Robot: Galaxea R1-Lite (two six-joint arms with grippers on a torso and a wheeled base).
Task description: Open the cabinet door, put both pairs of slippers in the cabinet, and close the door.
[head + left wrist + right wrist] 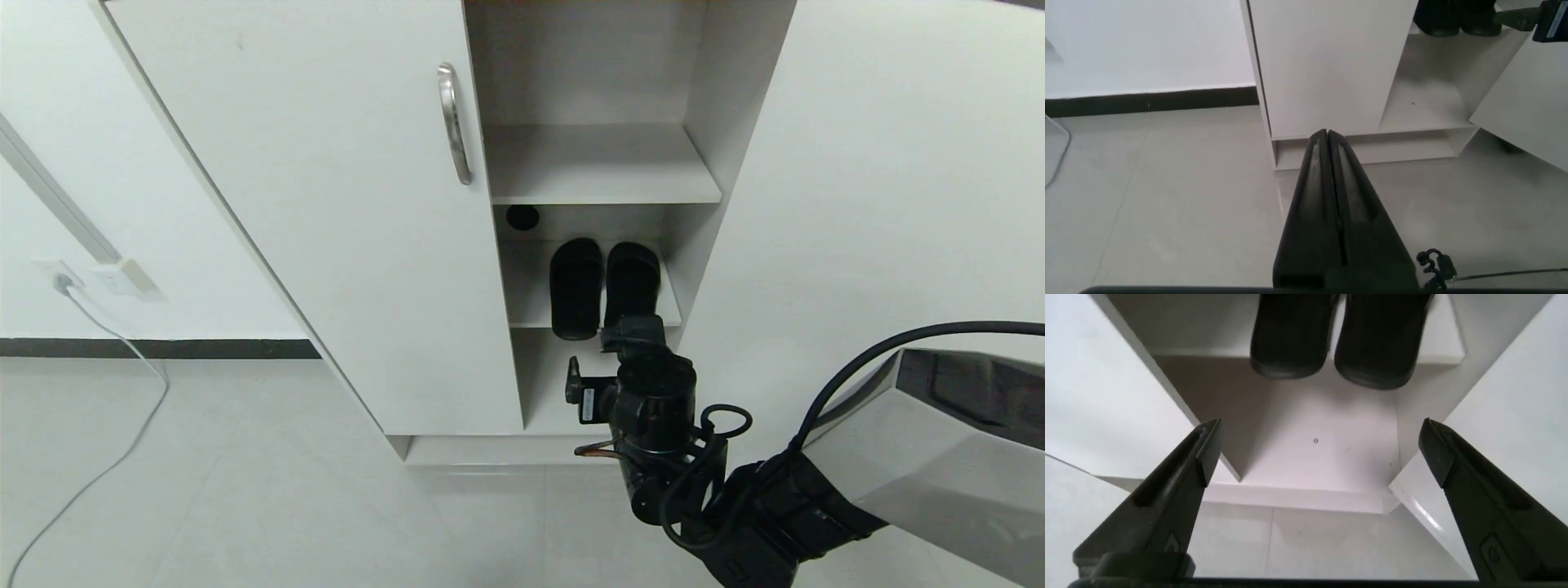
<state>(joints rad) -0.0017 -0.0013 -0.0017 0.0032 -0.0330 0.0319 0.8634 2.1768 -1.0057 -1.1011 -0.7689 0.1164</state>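
Note:
A white cabinet (pixel 326 204) stands with its left door shut and its right door (pixel 857 204) swung open. One pair of black slippers (pixel 604 286) lies side by side on the middle shelf, toes inward. My right arm's wrist (pixel 653 400) hangs in front of the bottom compartment. My right gripper (pixel 1320 433) is open and holds nothing, facing that compartment (pixel 1315 457) just below the slippers (pixel 1339 335). My left gripper (pixel 1327 139) is shut and empty, low over the floor, a short way in front of the cabinet base (pixel 1364 151).
A silver handle (pixel 454 122) is on the shut door. The upper shelf (pixel 596 163) is bare. At the left, a wall socket (pixel 57 282) feeds a grey cable (pixel 122 441) across the tiled floor. The floor in front of the cabinet is open.

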